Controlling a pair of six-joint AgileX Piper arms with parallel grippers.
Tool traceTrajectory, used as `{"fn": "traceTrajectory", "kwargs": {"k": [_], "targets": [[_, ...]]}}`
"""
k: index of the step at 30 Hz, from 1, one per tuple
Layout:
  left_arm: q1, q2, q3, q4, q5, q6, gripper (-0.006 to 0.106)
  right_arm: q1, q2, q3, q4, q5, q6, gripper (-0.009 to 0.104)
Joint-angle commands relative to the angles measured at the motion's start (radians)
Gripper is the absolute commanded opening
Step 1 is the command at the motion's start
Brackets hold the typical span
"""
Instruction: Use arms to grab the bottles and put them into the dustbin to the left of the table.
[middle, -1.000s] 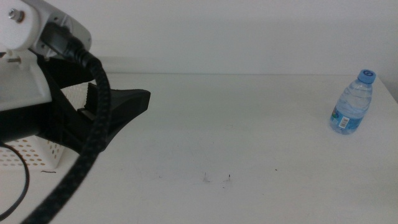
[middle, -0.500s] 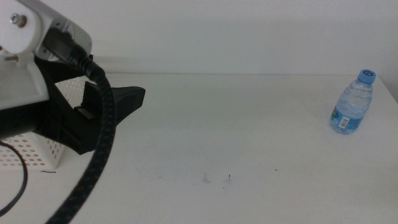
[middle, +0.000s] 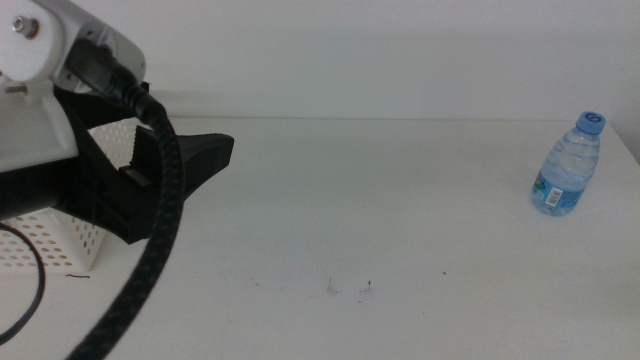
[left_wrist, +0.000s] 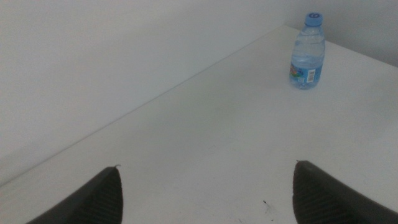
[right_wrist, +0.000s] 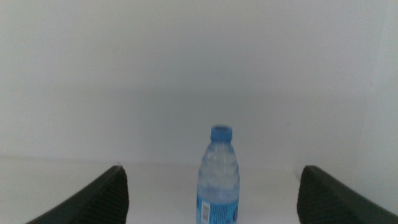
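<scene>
One of the bottles, a small clear water bottle (middle: 566, 165) with a blue cap and label, stands upright at the table's far right. In the left wrist view this water bottle (left_wrist: 308, 53) is far off. My left gripper (middle: 215, 155) hovers over the left part of the table, beside the dustbin (middle: 55, 245), a white perforated basket partly hidden behind the arm. Its jaws are wide open and hold nothing (left_wrist: 206, 167). My right gripper (right_wrist: 211, 168) is out of the middle view. It is open and faces the water bottle (right_wrist: 219, 186), which stands ahead of it, untouched.
The white table (middle: 400, 220) carries a few tiny dark specks (middle: 350, 288) near its front middle. A thick black cable (middle: 150, 230) hangs from the left arm's white housing (middle: 40, 50) across the lower left. A plain white wall runs behind the table.
The left arm has barely moved, and about as much of the dustbin shows behind it as before. The water bottle has not moved.
</scene>
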Motion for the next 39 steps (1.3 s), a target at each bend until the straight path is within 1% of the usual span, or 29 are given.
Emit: {"fn": "traceTrajectory", "kwargs": {"k": [1, 4, 6, 8, 10, 15, 19, 24, 27, 32, 34, 38, 39], "targets": [[-0.005, -0.004, -0.002, 0.001, -0.013, -0.004, 0.094, -0.004, -0.004, 0.003, -0.012, -0.054, -0.002, 0.093], [-0.005, -0.004, -0.002, 0.001, -0.013, -0.004, 0.094, -0.004, 0.081, 0.003, -0.015, -0.086, 0.008, 0.093], [-0.002, -0.004, -0.002, 0.001, -0.013, -0.004, 0.094, -0.004, 0.162, 0.003, -0.029, -0.132, 0.008, 0.093], [-0.002, -0.004, -0.002, 0.001, -0.013, -0.004, 0.094, -0.004, 0.259, 0.003, -0.044, -0.216, 0.008, 0.093], [-0.002, -0.004, -0.002, 0.001, -0.018, -0.004, 0.094, -0.004, 0.356, 0.003, -0.044, -0.296, 0.008, 0.093], [-0.002, -0.004, -0.002, 0.001, -0.023, -0.004, 0.094, -0.004, 0.568, 0.003, -0.044, -0.437, -0.002, 0.093], [-0.002, -0.004, -0.002, -0.004, -0.023, 0.0, 0.094, -0.004, 0.73, 0.003, -0.044, -0.589, 0.005, 0.093], [-0.002, -0.004, -0.002, -0.011, -0.023, 0.0, 0.094, -0.004, 0.872, 0.003, -0.044, -0.734, 0.005, 0.093], [-0.002, -0.004, -0.002, -0.011, -0.023, 0.0, 0.094, -0.004, 0.949, 0.003, -0.044, -0.784, 0.005, 0.093], [-0.002, -0.004, -0.002, -0.011, -0.032, 0.0, 0.094, -0.004, 1.073, 0.003, -0.042, -0.914, 0.012, 0.093], [-0.002, -0.004, -0.002, -0.011, -0.037, 0.0, 0.094, -0.004, 1.111, 0.003, -0.017, -0.933, 0.012, 0.093], [-0.002, -0.004, -0.002, -0.011, -0.042, 0.0, 0.094, -0.004, 1.202, 0.003, 0.086, -1.004, -0.033, 0.093], [-0.002, -0.004, -0.002, -0.011, -0.042, 0.0, 0.094, -0.004, 1.222, 0.003, 0.101, -1.011, -0.055, 0.093]]}}
